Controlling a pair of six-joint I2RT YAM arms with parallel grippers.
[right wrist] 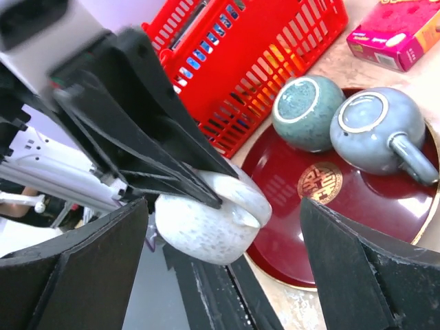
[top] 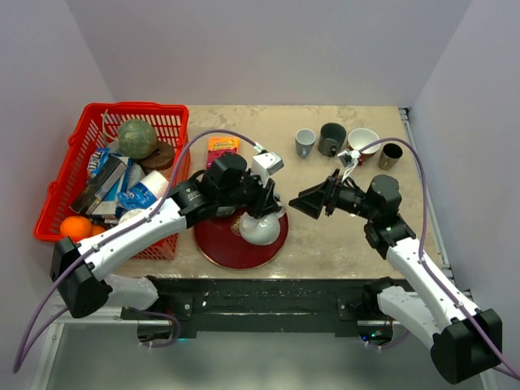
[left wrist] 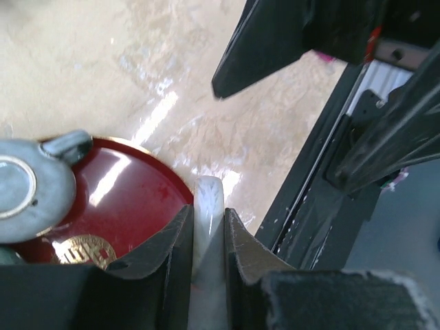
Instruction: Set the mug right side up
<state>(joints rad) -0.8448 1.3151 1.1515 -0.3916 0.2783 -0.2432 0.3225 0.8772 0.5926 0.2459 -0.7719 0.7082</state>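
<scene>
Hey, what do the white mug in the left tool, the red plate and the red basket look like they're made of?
White mug: likely glazed ceramic, speckled, softly shiny. Red plate: glossy lacquer or plastic, hard to tell; bright reflections, gold emblem. Red basket: moulded plastic, uniform lattice.

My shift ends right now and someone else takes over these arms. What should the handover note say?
Left gripper: shut on the white mug, pinching a thin edge of it in the air above the red plate.
Right gripper: open, pointing at that mug from just short of it, not closed on it.
Two grey mugs sit bottom-up on the plate.
Done: white mug grasped.
Left: hand it over to the right gripper, turn it upright and set it down; it is not standing upright yet.
</scene>
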